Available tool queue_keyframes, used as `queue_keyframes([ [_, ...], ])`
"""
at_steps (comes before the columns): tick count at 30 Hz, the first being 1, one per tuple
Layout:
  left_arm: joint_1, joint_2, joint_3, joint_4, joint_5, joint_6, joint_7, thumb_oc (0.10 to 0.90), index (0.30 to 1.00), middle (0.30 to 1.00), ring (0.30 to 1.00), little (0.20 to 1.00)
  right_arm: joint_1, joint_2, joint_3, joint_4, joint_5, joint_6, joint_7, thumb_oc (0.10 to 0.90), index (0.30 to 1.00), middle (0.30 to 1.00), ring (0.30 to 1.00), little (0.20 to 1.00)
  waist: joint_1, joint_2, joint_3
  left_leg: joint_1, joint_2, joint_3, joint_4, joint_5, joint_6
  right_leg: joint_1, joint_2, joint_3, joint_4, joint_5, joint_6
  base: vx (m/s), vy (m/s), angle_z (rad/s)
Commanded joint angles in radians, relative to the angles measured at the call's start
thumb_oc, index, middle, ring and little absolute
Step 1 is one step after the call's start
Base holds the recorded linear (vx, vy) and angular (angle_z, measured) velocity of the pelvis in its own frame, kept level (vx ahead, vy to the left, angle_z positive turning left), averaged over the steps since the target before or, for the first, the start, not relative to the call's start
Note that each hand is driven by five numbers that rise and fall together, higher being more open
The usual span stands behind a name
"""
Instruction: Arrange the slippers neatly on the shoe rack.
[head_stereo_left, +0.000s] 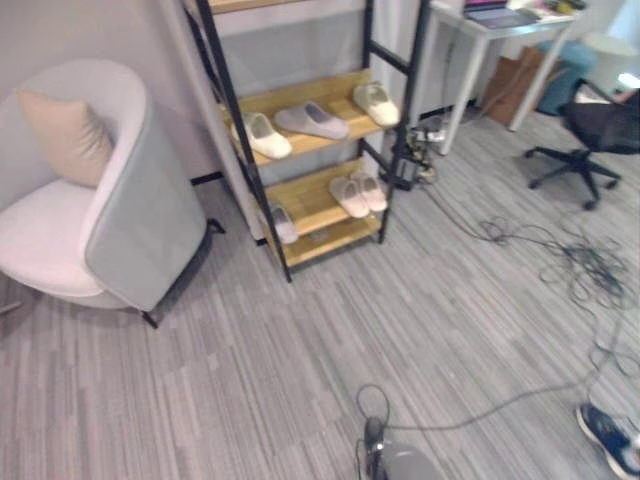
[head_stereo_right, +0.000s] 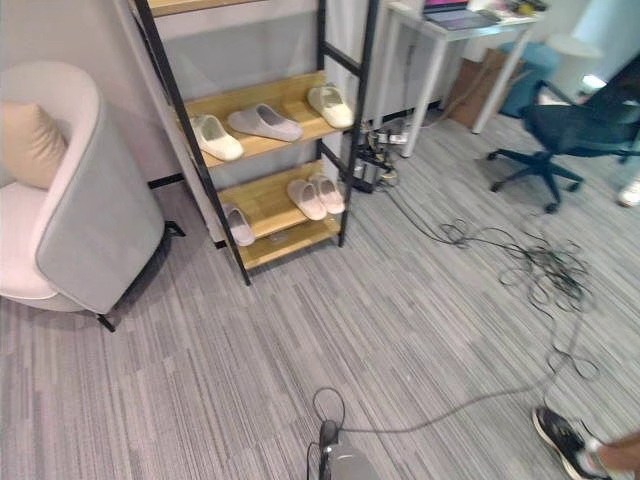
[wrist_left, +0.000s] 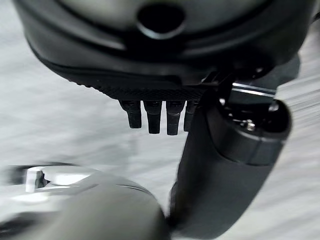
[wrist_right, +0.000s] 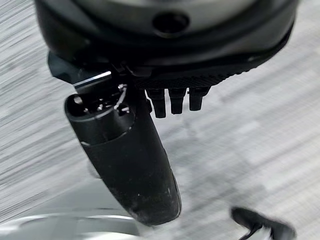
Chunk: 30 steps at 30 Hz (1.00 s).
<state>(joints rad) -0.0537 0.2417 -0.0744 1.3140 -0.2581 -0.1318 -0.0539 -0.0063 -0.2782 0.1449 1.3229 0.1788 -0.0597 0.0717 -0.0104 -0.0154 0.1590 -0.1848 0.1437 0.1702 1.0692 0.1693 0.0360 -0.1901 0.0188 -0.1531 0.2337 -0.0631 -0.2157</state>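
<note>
1. The shoe rack (head_stereo_left: 300, 205) stands against the wall, beside a round armchair (head_stereo_left: 120, 210) with a pillow (head_stereo_left: 65, 135).
2. On the upper wooden shelf lie three slippers: a cream slipper (head_stereo_left: 262, 135), a grey slipper (head_stereo_left: 312, 121) and another cream one (head_stereo_left: 377, 103).
3. On the lower shelf sits a pink pair (head_stereo_left: 358, 194), side by side, and one small slipper (head_stereo_left: 283, 224) near the rack's left post.
4. The left hand (wrist_left: 220, 165) hangs over the carpet with straight fingers, holding nothing.
5. The right hand (wrist_right: 130, 160) is the same, loose and empty.
6. A person's shoe (head_stereo_right: 565, 440) shows on the floor.
</note>
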Motion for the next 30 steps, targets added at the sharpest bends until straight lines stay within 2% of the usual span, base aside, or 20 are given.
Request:
queue_keyframes([
  [1, -0.015, -0.005, -0.064, -0.005, 0.006, 0.006, 0.001, 0.800, 0.900, 0.900, 0.900, 0.900, 0.018, -0.093, 0.053, -0.080, 0.012, -0.025, -0.044, 0.800, 0.900, 0.900, 0.900, 0.900, 0.012, -0.053, 0.025, 0.020, 0.014, -0.049, -0.315, -0.188, -0.051, 0.085, -0.080, 0.015, -0.087, 0.015, 0.226, 0.35, -0.184, -0.09],
  [3, -0.016, -0.012, -0.074, -0.022, 0.002, -0.005, 0.009, 0.800, 0.900, 0.900, 0.900, 0.900, 0.009, -0.106, 0.059, -0.116, 0.012, -0.032, -0.046, 0.800, 0.900, 0.900, 0.900, 0.900, 0.032, -0.045, 0.026, -0.055, -0.077, -0.009, -0.457, -0.235, -0.037, 0.134, -0.065, 0.020, -0.106, -0.003, 0.239, 0.44, -0.132, -0.01],
  [5, -0.009, -0.019, -0.076, -0.021, -0.002, -0.008, 0.012, 0.800, 0.900, 0.900, 0.900, 0.900, -0.006, -0.117, 0.066, -0.135, 0.012, -0.042, -0.052, 0.800, 0.900, 0.900, 0.900, 0.900, 0.057, -0.030, 0.021, -0.070, -0.134, 0.002, -0.671, -0.233, -0.028, 0.173, -0.043, 0.036, -0.121, -0.026, 0.262, 0.44, -0.041, -0.08],
  [7, -0.001, -0.022, -0.063, -0.014, -0.008, -0.006, 0.011, 0.800, 0.900, 0.900, 0.900, 0.900, -0.014, -0.119, 0.082, -0.152, 0.002, -0.048, -0.057, 0.800, 0.900, 0.900, 0.900, 0.900, 0.091, -0.005, 0.007, -0.094, -0.154, -0.018, -0.897, -0.127, -0.043, 0.233, 0.007, 0.053, -0.149, -0.049, 0.261, 0.52, -0.052, -0.46],
  [9, 0.005, -0.021, -0.050, 0.004, -0.005, -0.004, 0.009, 0.800, 0.900, 0.900, 0.900, 0.900, -0.023, -0.112, 0.096, -0.173, -0.014, -0.049, -0.061, 0.800, 0.900, 0.900, 0.900, 0.900, 0.121, -0.011, 0.009, -0.115, -0.168, -0.008, -1.029, -0.090, -0.058, 0.306, 0.031, 0.081, -0.163, -0.085, 0.257, 0.53, -0.062, -0.67],
  [10, 0.012, -0.019, -0.041, 0.017, -0.002, -0.002, 0.012, 0.800, 0.900, 0.900, 0.900, 0.900, -0.029, -0.109, 0.106, -0.171, -0.025, -0.049, -0.061, 0.800, 0.900, 0.900, 0.900, 0.900, 0.138, -0.014, 0.005, -0.132, -0.171, -0.017, -1.052, -0.080, -0.059, 0.329, 0.042, 0.099, -0.164, -0.096, 0.254, 0.52, -0.023, -0.85],
  [13, 0.043, -0.010, 0.014, 0.079, 0.021, 0.016, 0.014, 0.800, 0.900, 0.900, 0.900, 0.900, -0.024, -0.083, 0.123, -0.170, -0.064, -0.047, -0.054, 0.800, 0.900, 0.900, 0.900, 0.900, 0.160, -0.029, -0.033, -0.097, -0.167, 0.008, -1.076, -0.048, -0.036, 0.374, 0.058, 0.122, -0.131, -0.138, 0.260, 0.54, 0.041, -0.72],
  [15, 0.050, -0.001, 0.044, 0.095, 0.024, 0.024, 0.020, 0.800, 0.900, 0.900, 0.900, 0.900, -0.004, -0.065, 0.125, -0.168, -0.084, -0.040, -0.046, 0.800, 0.900, 0.900, 0.900, 0.900, 0.166, -0.048, -0.055, -0.077, -0.170, 0.019, -1.047, -0.049, -0.016, 0.369, 0.058, 0.123, -0.036, -0.134, 0.279, 0.47, 0.066, -0.12],
  [16, 0.045, 0.008, 0.054, 0.105, 0.025, 0.025, 0.024, 0.800, 0.900, 0.900, 0.900, 0.900, 0.003, -0.053, 0.123, -0.163, -0.084, -0.039, -0.039, 0.800, 0.900, 0.900, 0.900, 0.900, 0.165, -0.068, -0.060, -0.063, -0.184, 0.019, -1.027, -0.073, 0.001, 0.352, 0.044, 0.116, 0.054, -0.088, 0.320, 0.29, 0.042, 0.10],
  [17, 0.045, 0.007, 0.054, 0.105, 0.025, 0.025, 0.024, 0.800, 0.900, 0.900, 0.900, 0.900, 0.003, -0.053, 0.123, -0.163, -0.084, -0.039, -0.039, 0.800, 0.900, 0.900, 0.900, 0.900, 0.166, -0.066, -0.062, -0.066, -0.181, 0.019, -1.026, -0.073, 0.001, 0.349, 0.046, 0.118, 0.053, -0.085, 0.319, 0.31, 0.086, 0.21],
  [18, 0.042, 0.014, 0.066, 0.107, 0.016, 0.029, 0.028, 0.800, 0.900, 0.900, 0.900, 0.900, 0.015, -0.044, 0.122, -0.163, -0.097, -0.033, -0.031, 0.800, 0.900, 0.900, 0.900, 0.900, 0.152, -0.072, -0.055, -0.017, -0.187, 0.023, -1.001, -0.121, 0.030, 0.269, -0.013, 0.066, 0.281, 0.070, 0.428, 0.17, 0.066, 0.27],
  [19, 0.042, 0.014, 0.066, 0.107, 0.016, 0.029, 0.028, 0.800, 0.900, 0.900, 0.900, 0.900, 0.015, -0.045, 0.122, -0.163, -0.097, -0.033, -0.031, 0.800, 0.900, 0.900, 0.900, 0.900, 0.153, -0.069, -0.058, -0.020, -0.184, 0.023, -1.001, -0.120, 0.030, 0.267, -0.011, 0.067, 0.278, 0.073, 0.427, 0.43, 0.151, 0.31],
  [20, 0.028, 0.022, 0.053, 0.081, 0.006, 0.032, 0.034, 0.800, 0.900, 0.900, 0.900, 0.900, 0.018, -0.042, 0.120, -0.173, -0.108, -0.029, -0.029, 0.800, 0.900, 0.900, 0.900, 0.900, 0.135, -0.040, -0.051, 0.046, -0.175, -0.005, -1.002, -0.147, 0.052, 0.196, -0.058, 0.006, 0.455, 0.159, 0.425, 0.35, 0.116, 0.26],
  [21, 0.022, 0.025, 0.047, 0.071, 0.005, 0.034, 0.035, 0.800, 0.900, 0.900, 0.900, 0.900, 0.020, -0.041, 0.119, -0.174, -0.111, -0.027, -0.031, 0.800, 0.900, 0.900, 0.900, 0.900, 0.123, -0.027, -0.047, 0.079, -0.174, -0.027, -1.007, -0.161, 0.062, 0.154, -0.074, -0.015, 0.512, 0.136, 0.402, 0.47, 0.125, 0.12],
  [22, 0.020, 0.027, 0.046, 0.068, 0.004, 0.033, 0.039, 0.800, 0.900, 0.900, 0.900, 0.900, 0.020, -0.037, 0.123, -0.173, -0.112, -0.027, -0.034, 0.800, 0.900, 0.900, 0.900, 0.900, 0.114, -0.029, -0.040, 0.114, -0.188, -0.050, -1.011, -0.174, 0.065, 0.127, -0.098, -0.032, 0.509, 0.096, 0.382, 0.21, 0.040, 0.13],
  [23, 0.020, 0.027, 0.046, 0.068, 0.004, 0.033, 0.039, 0.800, 0.900, 0.900, 0.900, 0.900, 0.020, -0.037, 0.123, -0.173, -0.112, -0.027, -0.034, 0.800, 0.900, 0.900, 0.900, 0.900, 0.114, -0.026, -0.041, 0.112, -0.186, -0.051, -1.011, -0.173, 0.065, 0.127, -0.095, -0.034, 0.506, 0.099, 0.381, 0.29, -0.048, 0.17],
  [24, 0.010, 0.026, 0.032, 0.062, 0.003, 0.030, 0.039, 0.800, 0.900, 0.900, 0.900, 0.900, 0.018, -0.035, 0.130, -0.174, -0.105, -0.031, -0.037, 0.800, 0.900, 0.900, 0.900, 0.900, 0.103, -0.027, -0.035, 0.144, -0.191, -0.084, -0.999, -0.194, 0.058, 0.103, -0.107, -0.049, 0.390, 0.044, 0.351, 0.26, -0.110, 0.39],
  [25, 0.010, 0.025, 0.029, 0.063, 0.004, 0.028, 0.036, 0.800, 0.900, 0.900, 0.900, 0.900, 0.016, -0.035, 0.132, -0.176, -0.106, -0.031, -0.037, 0.800, 0.900, 0.900, 0.900, 0.900, 0.097, -0.029, -0.030, 0.156, -0.193, -0.105, -0.984, -0.209, 0.052, 0.100, -0.111, -0.043, 0.325, 0.012, 0.340, 0.36, -0.165, 0.46],
  [27, 0.014, 0.021, 0.019, 0.076, 0.021, 0.025, 0.038, 0.800, 0.900, 0.900, 0.900, 0.900, 0.010, -0.038, 0.140, -0.194, -0.109, -0.032, -0.039, 0.800, 0.900, 0.900, 0.900, 0.900, 0.084, -0.035, -0.025, 0.176, -0.197, -0.147, -0.965, -0.236, 0.042, 0.071, -0.111, 0.038, 0.198, 0.007, 0.337, 0.27, -0.161, 0.62],
  [30, 0.018, 0.018, 0.019, 0.095, 0.027, 0.021, 0.043, 0.800, 0.900, 0.900, 0.900, 0.900, 0.015, -0.034, 0.142, -0.219, -0.098, -0.034, -0.039, 0.800, 0.900, 0.900, 0.900, 0.900, 0.065, -0.046, -0.024, 0.195, -0.203, -0.198, -0.947, -0.273, 0.025, 0.033, -0.109, 0.192, 0.043, 0.056, 0.353, 0.26, -0.186, 0.89],
])
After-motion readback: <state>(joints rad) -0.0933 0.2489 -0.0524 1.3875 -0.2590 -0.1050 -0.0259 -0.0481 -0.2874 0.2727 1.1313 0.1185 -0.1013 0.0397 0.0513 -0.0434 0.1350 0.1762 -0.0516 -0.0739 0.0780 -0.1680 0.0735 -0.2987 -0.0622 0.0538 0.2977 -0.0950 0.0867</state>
